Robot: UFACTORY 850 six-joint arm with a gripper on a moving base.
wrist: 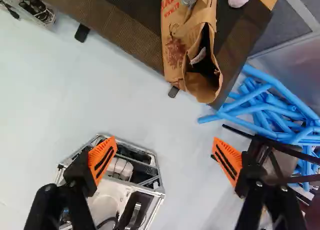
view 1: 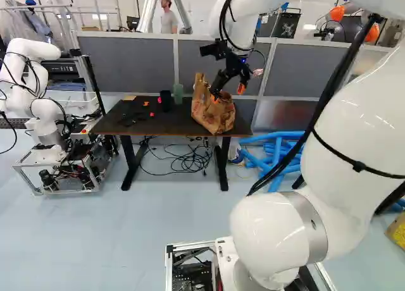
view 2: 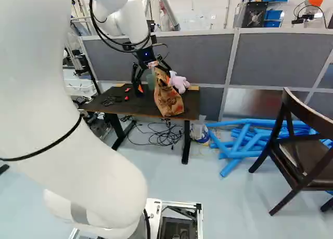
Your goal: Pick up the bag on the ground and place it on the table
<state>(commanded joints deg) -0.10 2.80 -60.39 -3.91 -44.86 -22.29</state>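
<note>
one gripper (wrist: pixel 164 147) spread wide; limp, probably light bag (wrist: pixel 175 55) by the table's front right corner (view 2: pixel 192 114); pinch its rim.

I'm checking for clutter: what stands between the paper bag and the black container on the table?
In the left base view, a green container stands between the black container and the paper bag, toward the far edge of the table.

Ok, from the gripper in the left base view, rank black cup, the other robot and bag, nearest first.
1. Bag, at the table's right end.
2. Black cup, left of the bag.
3. Another robot, at the view's far left.
</note>
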